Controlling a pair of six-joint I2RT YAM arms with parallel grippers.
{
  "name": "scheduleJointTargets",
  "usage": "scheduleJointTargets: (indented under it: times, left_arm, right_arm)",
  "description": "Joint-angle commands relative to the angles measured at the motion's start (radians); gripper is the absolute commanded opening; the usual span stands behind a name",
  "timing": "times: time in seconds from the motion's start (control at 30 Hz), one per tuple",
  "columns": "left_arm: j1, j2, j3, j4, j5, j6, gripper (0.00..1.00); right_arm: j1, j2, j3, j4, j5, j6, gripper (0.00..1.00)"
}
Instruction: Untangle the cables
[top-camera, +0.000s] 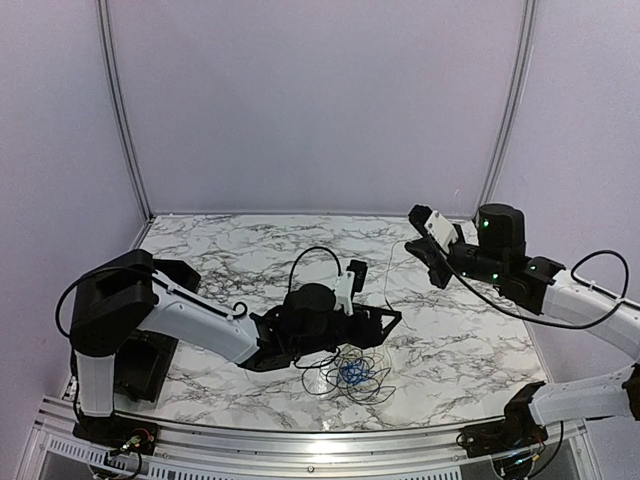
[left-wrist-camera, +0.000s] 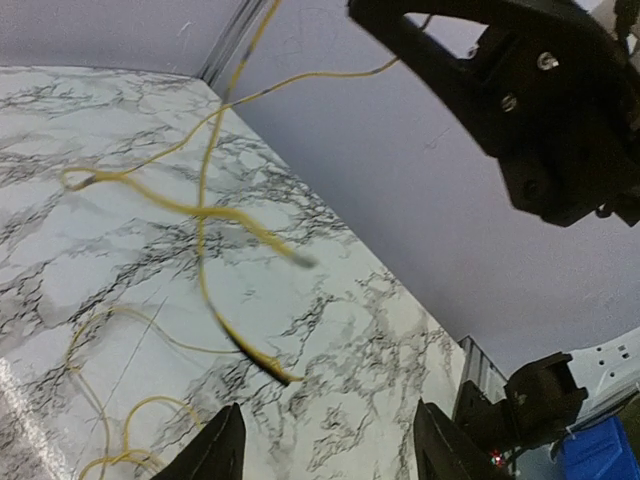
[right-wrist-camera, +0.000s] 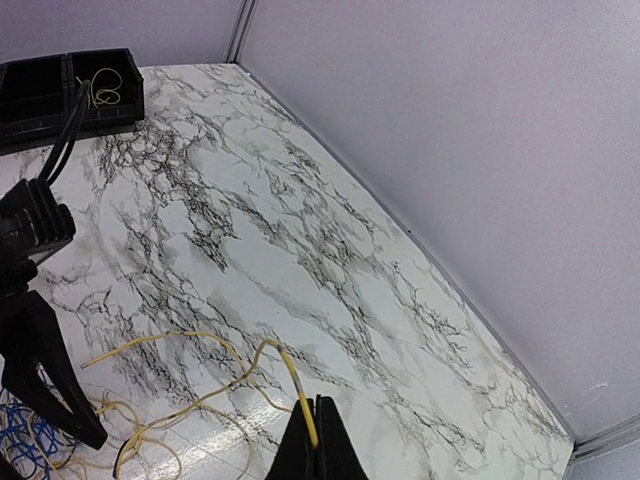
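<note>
A marble-patterned bench (top-camera: 250, 250) carries a loose tangle of thin cables (top-camera: 340, 360) near its front middle. A blue cable (top-camera: 350, 373) is bunched at the centre, with yellow cables (top-camera: 378, 388) looping around it. The left pincer (left-wrist-camera: 330, 450) hovers over the bench just beside the tangle, its fingers spread apart with nothing between them. The right pincer (right-wrist-camera: 317, 440), raised over the bench's right side, is clenched on a yellow cable (right-wrist-camera: 292, 372), which runs from its tips down to loose loops on the bench.
</note>
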Motion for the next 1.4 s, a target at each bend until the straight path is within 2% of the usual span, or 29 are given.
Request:
scheduleJointTargets:
  times: [0.0, 0.1, 0.3, 0.4, 0.5, 0.63, 0.7, 0.83, 0.97, 1.2, 1.37]
  left_arm:
    - [0.0, 0.068, 0.075, 0.105, 0.052, -0.002, 0.6]
    - [0.007, 0.111, 0.126, 0.106, 0.051, -0.048, 0.54]
    - [0.047, 0.173, 0.144, 0.111, -0.001, -0.252, 0.24]
    - [0.055, 0.175, 0.139, 0.121, -0.008, -0.26, 0.15]
    - [0.059, 0.17, 0.139, 0.125, 0.006, -0.257, 0.17]
    - [0.059, 0.162, 0.138, 0.124, 0.082, -0.262, 0.37]
    - [0.057, 0.142, 0.101, 0.124, 0.096, -0.3, 0.43]
    - [0.053, 0.068, -0.013, 0.124, 0.099, -0.301, 0.42]
    - [0.053, 0.027, -0.052, 0.1, 0.078, -0.263, 0.43]
    - [0.053, 0.115, 0.068, 0.084, 0.124, -0.221, 0.5]
    - [0.057, 0.171, 0.163, 0.084, 0.115, -0.219, 0.43]
  right_arm:
    - [0.005, 0.017, -0.003, 0.029, 0.015, -0.002, 0.0]
    - [0.005, 0.023, -0.001, 0.029, 0.011, -0.001, 0.0]
    - [0.005, 0.021, -0.003, 0.03, 0.019, -0.002, 0.0]
    - [0.005, 0.019, -0.005, 0.033, 0.024, -0.006, 0.0]
    - [0.003, 0.018, -0.005, 0.033, 0.028, -0.007, 0.0]
    - [0.003, 0.017, -0.007, 0.034, 0.034, -0.01, 0.0]
    - [0.001, 0.015, -0.006, 0.033, 0.036, -0.011, 0.0]
    - [0.0, 0.013, -0.005, 0.032, 0.034, -0.01, 0.0]
    - [-0.001, 0.021, -0.005, 0.033, 0.029, -0.01, 0.0]
    - [-0.002, 0.034, -0.005, 0.031, 0.026, -0.009, 0.0]
    - [-0.001, 0.044, -0.005, 0.031, 0.026, -0.01, 0.0]
